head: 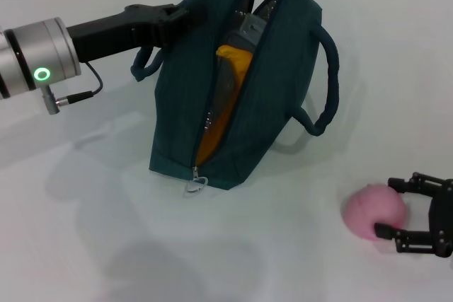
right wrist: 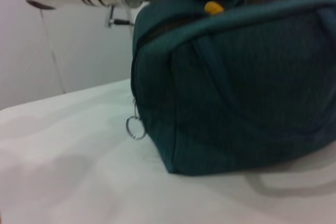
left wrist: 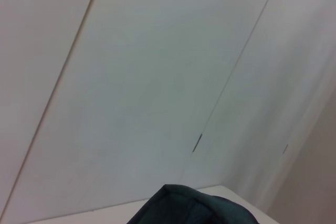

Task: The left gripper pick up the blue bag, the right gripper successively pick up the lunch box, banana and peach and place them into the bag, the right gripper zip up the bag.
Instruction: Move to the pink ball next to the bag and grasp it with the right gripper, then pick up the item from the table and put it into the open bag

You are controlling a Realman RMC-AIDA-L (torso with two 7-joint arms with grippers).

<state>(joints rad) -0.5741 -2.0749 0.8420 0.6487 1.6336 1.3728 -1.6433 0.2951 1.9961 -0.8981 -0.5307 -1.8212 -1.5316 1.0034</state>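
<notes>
The blue bag (head: pixel 269 104) stands upright and unzipped at the middle of the white table. My left gripper (head: pixel 177 18) comes in from the left and is shut on the bag's upper rim. The yellow banana (head: pixel 230 83) lies inside the opening, with the lunch box (head: pixel 249 28) showing grey above it. The pink peach (head: pixel 367 210) rests on the table at the front right. My right gripper (head: pixel 386 207) is open, its two fingers straddling the peach's right side. In the right wrist view the bag (right wrist: pixel 236 87) fills the upper right of the frame, with a banana tip (right wrist: pixel 213 7) at its top.
The zipper's metal ring pull (head: pixel 196 185) hangs at the bag's near lower end, also seen as the ring pull (right wrist: pixel 136 128). One rope handle (head: pixel 327 83) loops out on the right side. The left wrist view shows only wall and the bag's top edge (left wrist: pixel 189 205).
</notes>
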